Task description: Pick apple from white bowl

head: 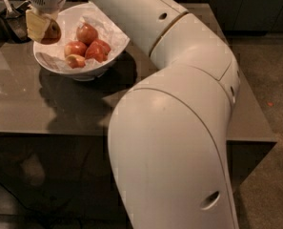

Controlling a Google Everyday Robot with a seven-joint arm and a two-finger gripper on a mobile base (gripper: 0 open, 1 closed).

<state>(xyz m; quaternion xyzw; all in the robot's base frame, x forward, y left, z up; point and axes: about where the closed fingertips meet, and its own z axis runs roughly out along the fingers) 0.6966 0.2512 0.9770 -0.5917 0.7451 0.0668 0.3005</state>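
My gripper (44, 30) is at the top left, over the left rim of the white bowl (110, 49). It is shut on the apple (52, 32), which looks red-brown in shadow and hangs a little above the rim. Its pale yellow fingers (35, 25) press against the apple's left side. The bowl is lined with crumpled white paper and stands on the grey table (45, 109). Several smaller red apples (86, 33) lie in the bowl, with a paler one (75, 60) at the front.
Dark utensils and a container (10, 13) stand at the table's far left, just beside the gripper. My own white arm (179, 104) fills the right half of the view. The table's front edge (50, 133) runs below the bowl.
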